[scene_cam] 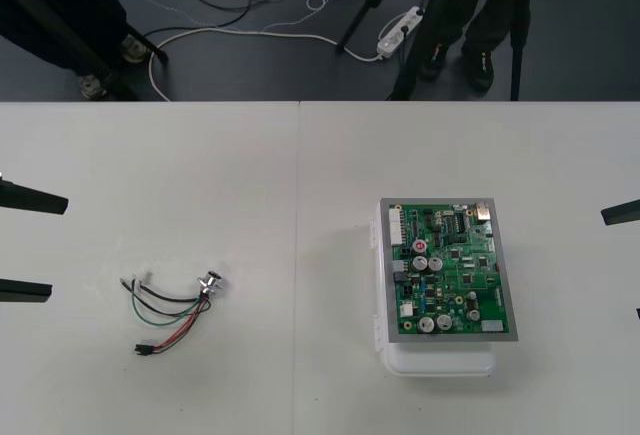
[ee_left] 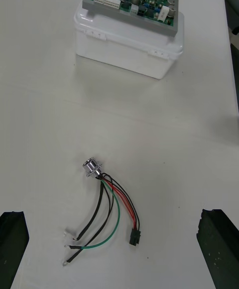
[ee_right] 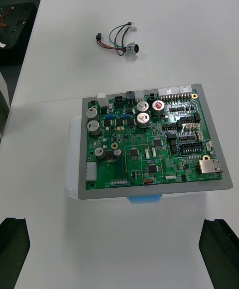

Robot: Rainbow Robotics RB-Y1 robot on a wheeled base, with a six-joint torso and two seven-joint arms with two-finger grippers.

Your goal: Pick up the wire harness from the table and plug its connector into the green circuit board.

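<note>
1. Left gripper [scene_cam: 55, 246] sat at the table's [scene_cam: 200, 175] left edge, fingers spread wide, nothing in them.
2. Right gripper [scene_cam: 627, 262] was over at the right edge, also wide open and empty, looking across at the green circuit board [scene_cam: 450, 270] on its white base [scene_cam: 440, 360].
3. The wire harness [scene_cam: 175, 313] lay loose on the table near the left gripper and well apart from the board. Its metal socket [scene_cam: 211, 285] pointed toward the board, and its black plug [scene_cam: 143, 351] was at the end nearer the robot.
4. So nothing was picked up yet. My read: the step in hand was the left arm's reach and grab.
5. To do it well, I'd come straight down and pinch the wires right behind the plug, leaving the plug sticking out past the fingertips so it can be lined up later. I'd skip the socket, which is round and likely slippery.
6. Watch the spare green and black leads, since they could snag or drag when lifted.
</note>
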